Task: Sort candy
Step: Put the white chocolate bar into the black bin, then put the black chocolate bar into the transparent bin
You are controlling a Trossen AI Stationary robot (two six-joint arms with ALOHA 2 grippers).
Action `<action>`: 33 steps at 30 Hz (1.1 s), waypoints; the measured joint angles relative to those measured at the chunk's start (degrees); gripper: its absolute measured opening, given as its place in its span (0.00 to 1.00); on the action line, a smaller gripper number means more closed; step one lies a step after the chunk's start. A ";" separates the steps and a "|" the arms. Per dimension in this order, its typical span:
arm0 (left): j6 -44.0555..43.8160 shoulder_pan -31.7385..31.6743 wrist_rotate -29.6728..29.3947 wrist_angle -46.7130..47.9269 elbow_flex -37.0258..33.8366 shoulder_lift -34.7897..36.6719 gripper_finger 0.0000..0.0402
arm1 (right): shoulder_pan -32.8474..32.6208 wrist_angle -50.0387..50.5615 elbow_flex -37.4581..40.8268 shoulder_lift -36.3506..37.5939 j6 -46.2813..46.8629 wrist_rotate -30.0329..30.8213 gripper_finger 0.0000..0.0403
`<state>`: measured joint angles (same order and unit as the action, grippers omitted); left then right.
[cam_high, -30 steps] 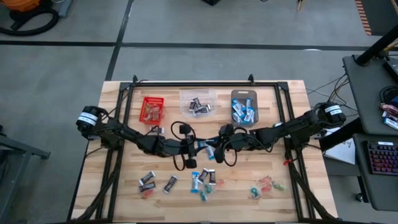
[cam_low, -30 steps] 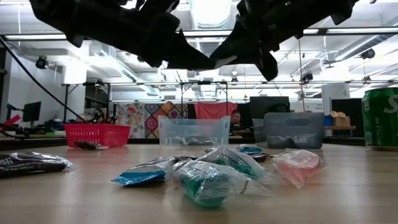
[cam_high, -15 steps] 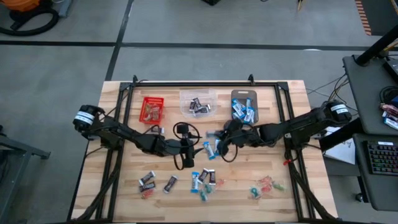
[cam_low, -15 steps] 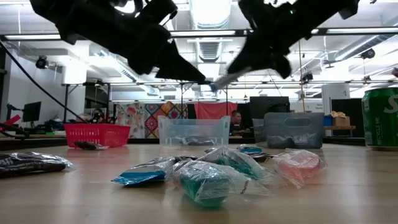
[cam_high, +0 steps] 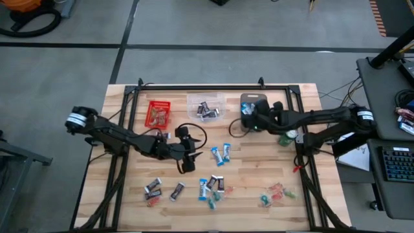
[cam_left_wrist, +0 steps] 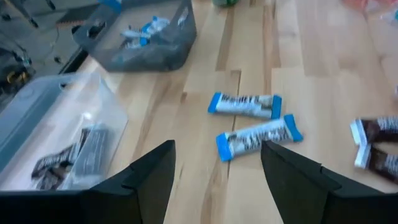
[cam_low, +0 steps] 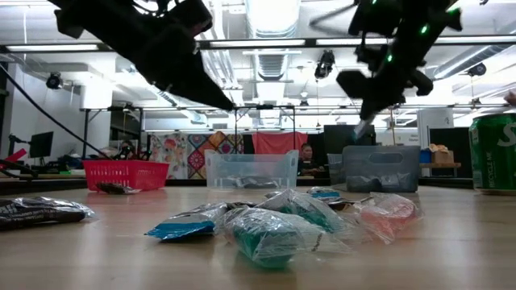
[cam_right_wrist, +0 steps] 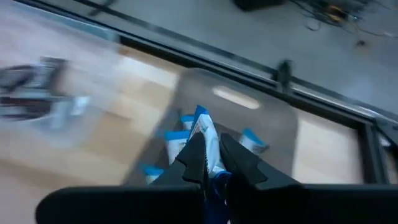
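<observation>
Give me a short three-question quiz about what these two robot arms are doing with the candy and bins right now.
1. True or false: the right gripper hangs over the grey bin.
2. What does the right gripper hold? A) a blue-and-white candy B) a dark candy C) nothing
3. Fill in: the left gripper is ____ above the table, with two blue-and-white candies lying ahead of it.

Key
1. True.
2. A: it is shut on a blue-and-white candy.
3. Open; it holds nothing.
</observation>
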<state>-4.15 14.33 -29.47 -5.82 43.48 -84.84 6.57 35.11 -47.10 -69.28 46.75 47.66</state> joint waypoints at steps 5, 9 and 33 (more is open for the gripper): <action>-1.18 0.23 1.79 4.20 0.00 0.55 0.55 | 2.38 -0.17 0.26 -2.04 -0.09 -0.22 0.12; -2.36 0.23 4.59 6.78 0.00 0.55 0.55 | 2.38 -0.10 -0.01 -2.78 -0.18 -0.24 0.19; -16.32 -0.44 -6.43 50.50 -1.04 -2.86 0.52 | 1.23 -1.62 -0.12 -2.64 -0.46 -4.61 0.37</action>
<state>-20.46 13.89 -35.91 44.68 42.44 -87.70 7.80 33.49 -47.22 -71.92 46.28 43.05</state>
